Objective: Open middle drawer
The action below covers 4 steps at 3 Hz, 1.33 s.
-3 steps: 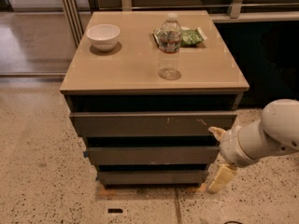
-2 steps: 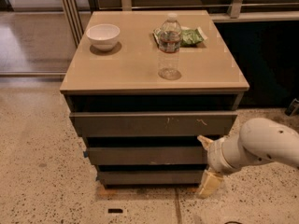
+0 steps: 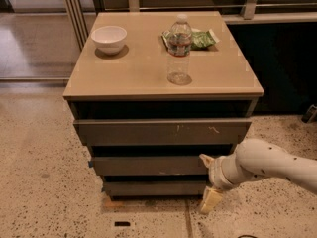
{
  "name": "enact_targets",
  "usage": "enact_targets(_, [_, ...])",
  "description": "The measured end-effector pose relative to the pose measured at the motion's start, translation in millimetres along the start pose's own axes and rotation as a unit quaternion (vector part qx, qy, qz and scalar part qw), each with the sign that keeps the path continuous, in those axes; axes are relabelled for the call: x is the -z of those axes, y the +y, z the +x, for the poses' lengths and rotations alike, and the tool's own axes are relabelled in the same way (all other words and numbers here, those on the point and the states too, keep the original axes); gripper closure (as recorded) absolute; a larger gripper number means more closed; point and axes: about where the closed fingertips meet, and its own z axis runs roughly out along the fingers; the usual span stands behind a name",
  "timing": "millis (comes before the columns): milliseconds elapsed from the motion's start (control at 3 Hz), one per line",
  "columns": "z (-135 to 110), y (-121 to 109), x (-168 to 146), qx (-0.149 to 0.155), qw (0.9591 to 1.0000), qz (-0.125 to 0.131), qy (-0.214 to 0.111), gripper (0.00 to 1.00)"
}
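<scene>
The middle drawer [image 3: 148, 165] is a plain dark grey-brown front, second of three in the cabinet below the tan top. Above it is the widest front [image 3: 163, 132] with white scratch marks. Below it is the narrowest front [image 3: 153, 188]. My gripper [image 3: 208, 180] comes in from the right on a white arm, at the right end of the middle drawer. One cream finger [image 3: 205, 159] points at the drawer's upper right corner. The other finger [image 3: 210, 200] hangs lower, near the floor. The fingers stand wide apart with nothing between them.
On the cabinet top [image 3: 143, 71] stand a white bowl [image 3: 109, 37], a clear water bottle [image 3: 179, 48] and a green snack bag [image 3: 200, 38]. Speckled floor [image 3: 44, 182] surrounds the cabinet. A dark counter front [image 3: 282, 63] stands at the right.
The arm has moved left and down, bringing the gripper from right of the cabinet to the right end of the middle drawer. The drawers have not moved.
</scene>
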Motion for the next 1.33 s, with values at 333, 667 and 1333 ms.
enact_targets(333, [10,2,-13,0.016,0.9998,0.012,0.010,0.00])
enact_targets(667, [23,-3,-32,0.034,0.9987,0.030,0.021,0.00])
enact_targets(1333, [42,-31,-64,0.062,0.9962,0.051,0.032,0.00])
